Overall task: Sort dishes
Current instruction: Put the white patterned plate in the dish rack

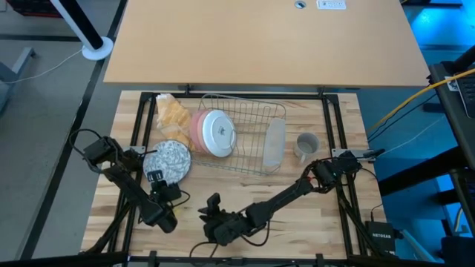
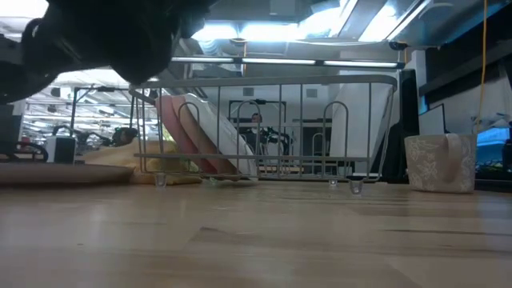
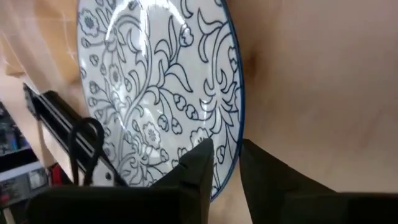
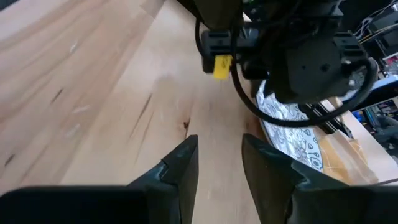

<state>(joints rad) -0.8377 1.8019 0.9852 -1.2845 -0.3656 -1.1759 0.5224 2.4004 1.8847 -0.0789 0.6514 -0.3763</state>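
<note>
A plate with a blue floral pattern (image 1: 169, 159) lies face up on the wooden table, left of the silver wire rack (image 1: 249, 119). My left gripper (image 1: 157, 176) is at the plate's near rim, part open around it. Pink plates (image 1: 199, 130) and a plate showing its white underside (image 1: 220, 132) stand on edge in the rack's left end. A small grey mug (image 1: 306, 144) stands on the table right of the rack. My right gripper (image 1: 213, 204) hangs open and empty over the table's near middle. My left gripper has the patterned plate's rim (image 3: 229, 163) between its two fingers, one finger over the patterned face (image 3: 198, 163) and the other outside the rim. The fingers come from the table's near side, slanting down. In the low view the plate (image 2: 56, 174) looks flat on the table.
A yellow-tan cloth (image 1: 172, 115) lies behind the patterned plate, against the rack's left end. A pale upright piece (image 1: 274, 141) stands in the rack's right end. Bare wood lies between the rack and the table's near edge. A second table (image 1: 260, 41) stands beyond.
</note>
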